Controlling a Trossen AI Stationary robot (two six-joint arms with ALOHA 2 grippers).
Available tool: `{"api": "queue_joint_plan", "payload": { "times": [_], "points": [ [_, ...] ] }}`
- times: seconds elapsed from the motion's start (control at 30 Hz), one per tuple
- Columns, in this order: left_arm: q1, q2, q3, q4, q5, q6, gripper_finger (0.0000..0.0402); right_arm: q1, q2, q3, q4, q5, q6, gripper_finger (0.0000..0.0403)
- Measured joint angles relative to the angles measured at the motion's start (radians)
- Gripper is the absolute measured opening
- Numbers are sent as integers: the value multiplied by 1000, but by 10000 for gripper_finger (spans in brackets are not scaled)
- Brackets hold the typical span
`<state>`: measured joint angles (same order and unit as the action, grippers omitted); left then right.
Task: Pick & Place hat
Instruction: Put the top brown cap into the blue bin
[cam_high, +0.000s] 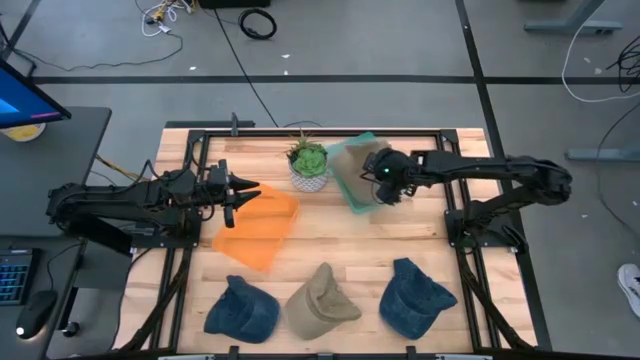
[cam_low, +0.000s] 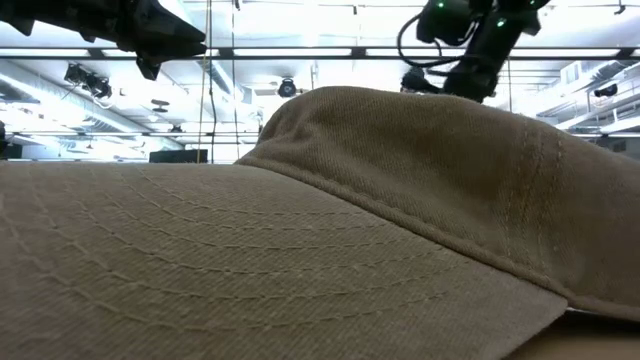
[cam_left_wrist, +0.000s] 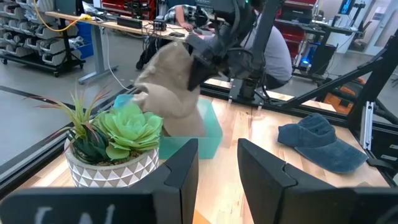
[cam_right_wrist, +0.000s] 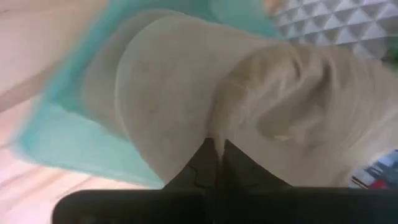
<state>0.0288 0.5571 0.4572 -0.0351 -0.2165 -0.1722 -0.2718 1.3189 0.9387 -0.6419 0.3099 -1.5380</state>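
My right gripper (cam_high: 380, 172) is shut on a tan hat (cam_left_wrist: 171, 81) above the teal bin (cam_high: 358, 207) at the table's far side. The hat fills most of the right wrist view, with the teal bin's wall (cam_right_wrist: 56, 137) below it. My left gripper (cam_high: 245, 190) is open and touches nothing, hovering over the orange bin (cam_high: 262, 228). Its fingers (cam_left_wrist: 183, 171) point toward the potted succulent (cam_left_wrist: 121, 134) and the teal bin (cam_left_wrist: 208, 140). Three more hats lie along the near edge: a blue hat (cam_high: 240, 308), a tan hat (cam_high: 320, 300) and another blue hat (cam_high: 415, 298). My right gripper pinches a bunched part of the tan hat's cloth (cam_right_wrist: 214, 132) between its two fingers, coming from above. The hat hangs slack below the fingers, its lower part (cam_left_wrist: 180, 121) down inside the teal bin. I cannot tell whether it rests on the bin's floor.
The potted succulent (cam_high: 308, 165) stands between the two bins at the far side. The tan hat at the near edge (cam_low: 320, 230) blocks most of the low view. Bare wood (cam_high: 350, 250) lies between the bins and the row of hats. A person sits beyond the table (cam_left_wrist: 273, 46).
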Motion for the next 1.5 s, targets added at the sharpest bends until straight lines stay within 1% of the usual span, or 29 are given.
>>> {"api": "queue_joint_plan", "payload": {
  "times": [0.1,0.2,0.33,0.43,0.6,0.73,0.8,0.9,1.07,1.13,1.23,1.33,1.4,1.47,1.5],
  "points": [
    [0,0,0,0,0,0,115,-13,16,1,44,58,-101,11],
    [0,0,0,-1,0,0,115,-21,20,1,24,20,-131,11],
    [0,0,0,-8,0,0,115,-22,23,1,-85,-66,-44,10],
    [0,0,0,-7,0,0,115,-22,23,1,-97,-137,38,11],
    [0,0,0,-7,0,0,115,-22,23,1,-40,-152,271,23],
    [0,0,0,-7,0,-5,115,-22,23,1,-56,-162,428,36],
    [0,0,0,-6,0,-27,115,-22,23,1,-73,-171,461,42],
    [0,0,0,-6,-1,-32,115,-22,23,1,-79,-170,459,52],
    [0,0,0,-6,-1,-34,115,-22,22,1,-29,-170,469,73],
    [0,0,0,-6,-1,-34,115,-22,22,1,3,-169,499,84],
    [0,0,0,-6,-1,-34,115,-21,22,1,41,-148,625,103],
    [0,0,0,-6,-1,-34,115,-21,22,1,61,-143,870,121],
    [0,0,0,-6,-1,-34,115,-21,22,1,81,-181,1037,132],
    [0,0,0,-6,0,-34,115,-16,22,1,96,-235,1133,142],
    [0,0,0,-6,-1,-30,115,-12,22,1,104,-253,1152,147]
  ]
}}
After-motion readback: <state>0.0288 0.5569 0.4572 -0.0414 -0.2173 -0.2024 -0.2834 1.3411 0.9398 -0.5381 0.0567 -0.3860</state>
